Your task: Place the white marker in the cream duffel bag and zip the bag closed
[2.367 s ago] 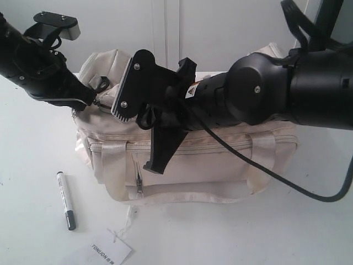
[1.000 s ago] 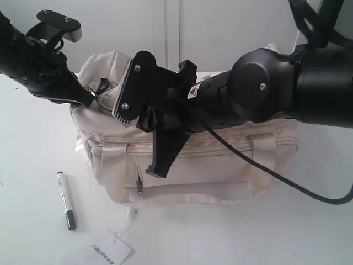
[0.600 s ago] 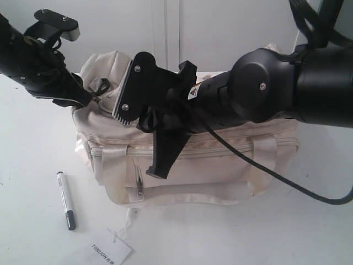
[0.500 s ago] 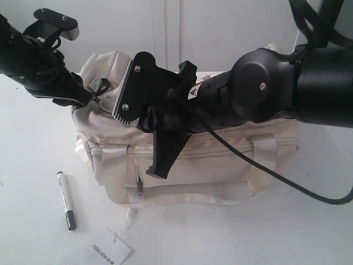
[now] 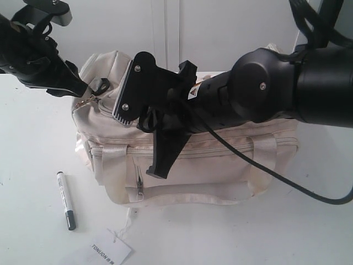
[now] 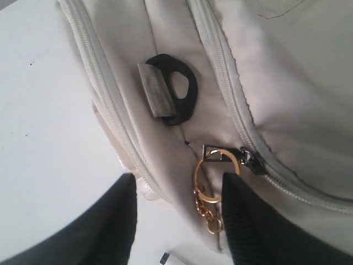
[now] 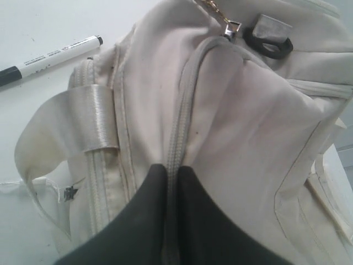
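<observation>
The cream duffel bag [image 5: 220,160] lies on the white table. The white marker [image 5: 66,200] lies on the table in front of the bag's left end, also seen in the right wrist view [image 7: 52,54]. My left gripper [image 5: 74,88] hovers open just off the bag's left end. The gold ring pull [image 6: 212,176] hangs free between its fingers [image 6: 124,215], next to a black D-ring [image 6: 172,96]. My right gripper [image 7: 175,168] is shut on the bag's top zipper seam [image 7: 185,105], reaching across over the bag [image 5: 159,164].
A white paper tag printed "TONIJON" [image 5: 105,251] lies near the table's front edge, right of the marker. A cable [image 5: 265,176] from the right arm drapes across the bag's front. A white wall stands behind the bag.
My left gripper has let go at the bag's left end and lifted up and to the left. The bag's end has stayed as it was. The right arm and marker have not moved.
</observation>
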`<act>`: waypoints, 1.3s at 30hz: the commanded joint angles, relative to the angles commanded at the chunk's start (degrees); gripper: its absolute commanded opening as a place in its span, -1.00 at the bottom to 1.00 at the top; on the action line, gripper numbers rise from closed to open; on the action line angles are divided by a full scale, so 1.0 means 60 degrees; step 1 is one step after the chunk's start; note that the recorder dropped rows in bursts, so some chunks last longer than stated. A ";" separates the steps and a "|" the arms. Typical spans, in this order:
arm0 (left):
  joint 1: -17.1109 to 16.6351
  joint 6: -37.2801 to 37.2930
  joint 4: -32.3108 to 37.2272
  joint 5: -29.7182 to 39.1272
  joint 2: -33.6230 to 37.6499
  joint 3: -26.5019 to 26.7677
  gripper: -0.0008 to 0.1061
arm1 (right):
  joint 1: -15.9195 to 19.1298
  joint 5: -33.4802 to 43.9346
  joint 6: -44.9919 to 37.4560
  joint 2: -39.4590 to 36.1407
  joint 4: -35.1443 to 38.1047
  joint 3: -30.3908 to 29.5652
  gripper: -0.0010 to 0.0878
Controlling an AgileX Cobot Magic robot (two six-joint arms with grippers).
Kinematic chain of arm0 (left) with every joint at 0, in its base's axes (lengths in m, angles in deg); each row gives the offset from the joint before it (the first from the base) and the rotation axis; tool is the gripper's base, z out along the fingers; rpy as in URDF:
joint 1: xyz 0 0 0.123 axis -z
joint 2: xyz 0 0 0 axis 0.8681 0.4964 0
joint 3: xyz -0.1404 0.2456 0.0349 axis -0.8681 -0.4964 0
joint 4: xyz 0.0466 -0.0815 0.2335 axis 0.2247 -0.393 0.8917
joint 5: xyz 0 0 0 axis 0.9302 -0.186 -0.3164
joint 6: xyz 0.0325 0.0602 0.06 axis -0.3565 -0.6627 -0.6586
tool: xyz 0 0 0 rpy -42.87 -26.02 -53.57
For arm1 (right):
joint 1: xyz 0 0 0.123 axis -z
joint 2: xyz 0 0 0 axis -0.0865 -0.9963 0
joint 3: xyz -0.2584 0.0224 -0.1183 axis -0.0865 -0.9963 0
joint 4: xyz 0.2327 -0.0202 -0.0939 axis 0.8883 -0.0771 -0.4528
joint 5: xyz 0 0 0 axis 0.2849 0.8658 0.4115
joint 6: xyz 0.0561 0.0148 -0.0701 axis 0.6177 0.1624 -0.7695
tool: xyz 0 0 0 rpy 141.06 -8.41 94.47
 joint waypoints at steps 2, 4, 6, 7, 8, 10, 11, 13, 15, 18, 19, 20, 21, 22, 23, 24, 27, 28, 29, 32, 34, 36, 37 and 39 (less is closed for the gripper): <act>0.0000 0.0000 -0.0001 0.0000 -0.0036 0.0000 -0.01 | 0.0000 0.0000 0.0000 0.0000 0.0000 0.0000 -0.92; 0.0000 0.0000 -0.0001 0.0000 -0.0057 0.0000 -0.03 | 0.0000 0.0000 0.0000 0.0000 0.0000 0.0000 -0.92; 0.0000 0.0000 -0.0001 0.0000 -0.0074 0.0000 -0.04 | 0.0000 0.0000 0.0000 0.0000 0.0000 0.0000 -0.91; 0.0000 0.0000 -0.0001 0.0000 -0.0074 0.0000 -0.04 | 0.0000 0.0000 0.0000 0.0000 0.0000 0.0000 -0.91; 0.0000 0.0000 -0.0001 0.0000 -0.0074 0.0000 -0.04 | 0.0000 0.0000 0.0000 0.0000 0.0000 0.0000 -0.91; 0.0000 0.0000 -0.0001 0.0000 -0.0074 0.0000 -0.04 | 0.0000 0.0000 0.0000 0.0000 0.0000 0.0000 -0.84; 0.0000 0.0000 -0.0001 0.0000 -0.0074 0.0000 -0.04 | 0.0000 0.0000 0.0000 0.0000 0.0000 0.0000 -0.79; 0.0000 0.0000 -0.0001 0.0000 -0.0074 0.0000 -0.04 | 0.0000 0.0000 0.0000 0.0000 0.0000 0.0000 -0.63; 0.0000 0.0000 -0.0001 0.0000 -0.0074 0.0000 -0.04 | 0.0000 0.0000 0.0000 0.0000 0.0000 0.0000 -0.48; 0.0000 0.0000 -0.0001 0.0000 -0.0074 0.0000 -0.04 | 0.0000 0.0000 0.0000 0.0000 0.0000 0.0000 -0.27; 0.0000 0.0000 -0.0001 0.0000 -0.0074 0.0000 -0.04 | 0.0000 0.0000 0.0000 0.0000 0.0000 0.0000 -0.19; 0.0000 0.0000 -0.0024 0.0000 -0.0080 0.0000 -0.04 | 0.0000 0.0000 0.0000 0.0000 0.0000 0.0000 -0.12; 0.0000 0.0000 -0.0043 0.0000 -0.0080 0.0000 -0.04 | 0.0000 0.0000 0.0038 0.0000 0.0000 0.0000 -0.04; 0.0000 0.0000 -0.0102 0.0000 -0.0080 0.0000 -0.04 | 0.0000 0.0000 0.0092 0.0000 0.0000 0.0000 0.03; 0.0000 0.0000 -0.0135 0.0000 -0.0080 0.0000 -0.04 | 0.0000 -0.0048 0.0245 0.0006 0.0000 0.0000 0.09; 0.0000 0.0000 -0.0177 0.0000 -0.0080 0.0000 -0.04 | 0.0000 -0.0108 0.0439 0.0024 0.0000 0.0000 0.12; 0.0000 -0.0034 -0.0195 0.0000 -0.0080 0.0000 -0.04 | 0.0020 -0.0181 0.0836 0.0135 0.0000 0.0036 0.12; 0.0000 -0.0061 -0.0215 0.0000 -0.0080 0.0000 -0.04 | 0.0034 -0.0181 0.1001 0.0218 -0.0021 0.0037 0.12; 0.0000 -0.0084 -0.0215 0.0000 -0.0080 0.0000 -0.04 | 0.0055 -0.0160 0.1121 0.0314 -0.0022 0.0052 0.12; 0.0000 -0.0084 -0.0215 0.0000 -0.0080 0.0000 -0.04 | 0.0187 0.0020 0.1642 0.0647 -0.0037 0.0161 0.11; 0.0000 -0.0084 -0.0215 0.0000 -0.0080 0.0000 -0.04 | 0.0342 0.0298 0.1828 0.0845 -0.0037 0.0322 -0.01; 0.0000 -0.0085 -0.0215 0.0017 -0.0080 0.0000 -0.04 | 0.0520 0.0670 0.2119 0.1006 -0.0037 0.0537 -0.21; 0.0000 -0.0085 -0.0215 0.0017 -0.0080 0.0000 -0.04 | 0.0632 0.0956 0.2319 0.1065 -0.0044 0.0693 -0.35; 0.0000 -0.0085 -0.0215 0.0061 -0.0080 0.0000 -0.04 | 0.0888 0.1630 0.2623 0.1146 -0.0064 0.1038 -0.58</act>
